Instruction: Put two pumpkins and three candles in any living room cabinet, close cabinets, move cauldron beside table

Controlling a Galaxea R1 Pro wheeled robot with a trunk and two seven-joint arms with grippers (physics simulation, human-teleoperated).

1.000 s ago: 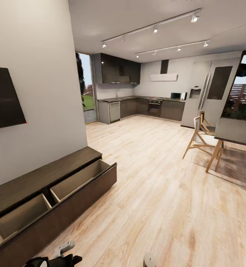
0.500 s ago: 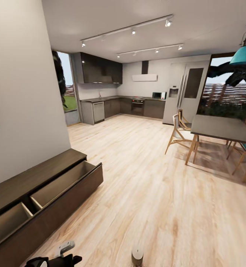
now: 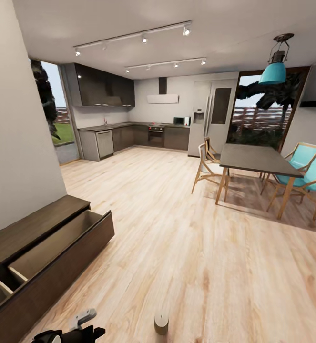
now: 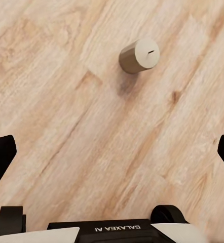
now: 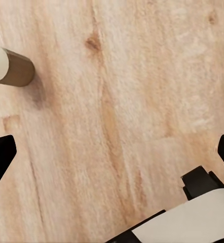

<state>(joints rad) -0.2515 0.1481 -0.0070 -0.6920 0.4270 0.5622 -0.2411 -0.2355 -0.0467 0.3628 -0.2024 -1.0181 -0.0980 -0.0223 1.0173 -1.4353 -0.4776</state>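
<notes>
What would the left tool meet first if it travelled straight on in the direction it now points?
Probably the bare wooden floor. The left tool points down at the planks with its fingers spread wide. The candle stands off to one side of that line, so it would likely be missed, though depth is hard to judge.

Dining table (image 3: 253,158), turquoise chairs (image 3: 306,167)

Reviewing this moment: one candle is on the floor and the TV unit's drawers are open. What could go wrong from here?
The candle stands upright on bare floor right in front of the robot; driving forward might knock it over and let it roll. Both grippers, left and right, hang open above the floor, so a grasp from above on the short cylinder could slip. The cabinet has drawers pulled out into the room, which the base or an arm could clip while turning.
</notes>
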